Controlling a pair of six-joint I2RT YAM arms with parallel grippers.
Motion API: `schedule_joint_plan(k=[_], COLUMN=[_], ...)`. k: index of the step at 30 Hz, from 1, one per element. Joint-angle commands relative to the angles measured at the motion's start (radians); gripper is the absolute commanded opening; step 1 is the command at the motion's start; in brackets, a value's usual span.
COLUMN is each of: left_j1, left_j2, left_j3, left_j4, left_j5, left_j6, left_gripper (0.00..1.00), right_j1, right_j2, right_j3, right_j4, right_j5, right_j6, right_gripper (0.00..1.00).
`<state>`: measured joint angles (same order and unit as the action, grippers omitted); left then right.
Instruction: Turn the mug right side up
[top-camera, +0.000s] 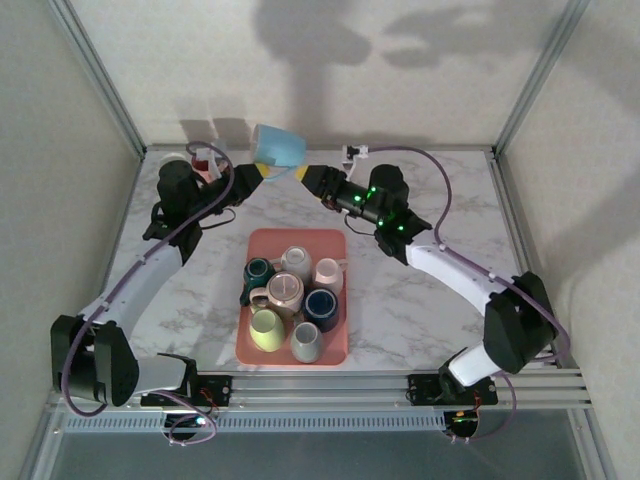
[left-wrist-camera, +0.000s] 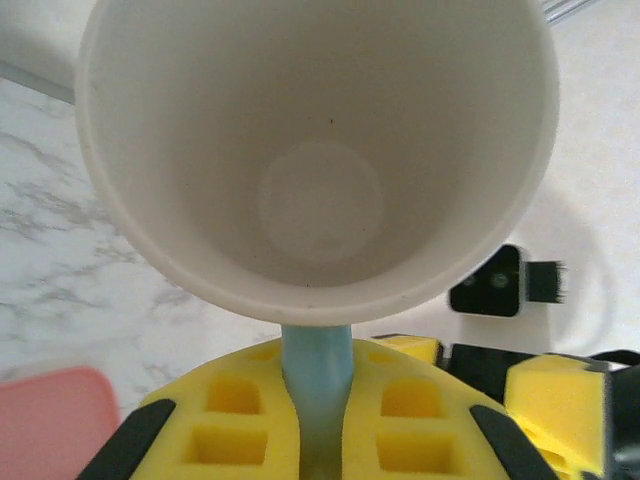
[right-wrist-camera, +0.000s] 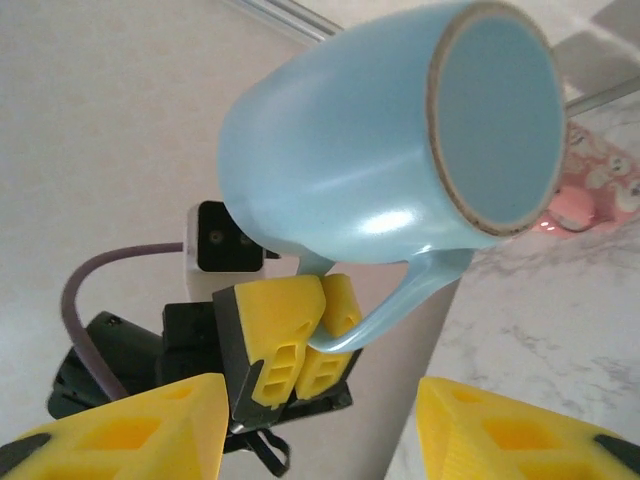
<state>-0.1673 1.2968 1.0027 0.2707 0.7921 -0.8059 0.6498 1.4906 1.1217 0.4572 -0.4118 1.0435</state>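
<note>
Left claw (left-wrist-camera: 318, 395) clamps the handle (right-wrist-camera: 400, 300) of the pale-blue glazed ceramic mug (right-wrist-camera: 340, 170). Right claw (right-wrist-camera: 320, 430) gapes open beside it. Probably rigid, slick and breakable; the handle suits.

Your table (top-camera: 420, 300) has a white top veined in grey, like marble. Plain, pale walls close it in on three sides: the back wall (top-camera: 180, 70), the left wall (top-camera: 50, 220) and the right wall (top-camera: 590, 200). You'll see a metal post (top-camera: 97, 75) slanting up at each far corner. Soft dark shadows (top-camera: 320, 45) lie across the back wall. A metal rail (top-camera: 330, 385) runs along the near edge.
</note>
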Motion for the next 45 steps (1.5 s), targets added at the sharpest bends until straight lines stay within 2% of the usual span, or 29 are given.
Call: schedule_joint_plan(k=[1, 6, 12, 16, 25, 34, 39, 45], left_j1=[-0.009, -0.013, -0.012, -0.013, -0.013, -0.019, -0.020, -0.020], left_j2=[-0.054, -0.063, -0.038, -0.017, 0.064, 0.274, 0.395, 0.515], left_j3=[0.097, 0.135, 0.151, 0.157, 0.185, 0.286, 0.348, 0.427], left_j4=[-0.094, -0.219, -0.279, -0.315, -0.366, -0.449, -0.457, -0.464], left_j5=[-0.063, -0.147, -0.207, -0.301, -0.433, -0.639, -0.702, -0.777], left_j6=[0.237, 0.403, 0.478, 0.511, 0.567, 0.618, 0.628, 0.642], left_gripper=[0.00, 0.00, 0.00, 0.00, 0.00, 0.00, 0.00, 0.00], right_j1=[-0.014, -0.026, -0.044, -0.046, -0.080, -0.096, -0.111, -0.134], right_j2=[-0.068, -0.134, -0.161, -0.166, -0.170, -0.127, -0.073, -0.018], right_j3=[-0.011, -0.010, 0.017, 0.042, 0.047, 0.070, 0.103, 0.119], right_j4=[-0.142, -0.314, -0.495, -0.600, -0.636, -0.684, -0.738, -0.718], right_j5=[0.045, 0.094, 0.140, 0.170, 0.154, 0.141, 0.129, 0.075], right_j6=[-0.123, -0.243, -0.341, -0.410, -0.445, -0.451, -0.456, -0.463], right_gripper=[0.54, 0.54, 0.54, 0.55, 0.58, 0.60, 0.60, 0.60])
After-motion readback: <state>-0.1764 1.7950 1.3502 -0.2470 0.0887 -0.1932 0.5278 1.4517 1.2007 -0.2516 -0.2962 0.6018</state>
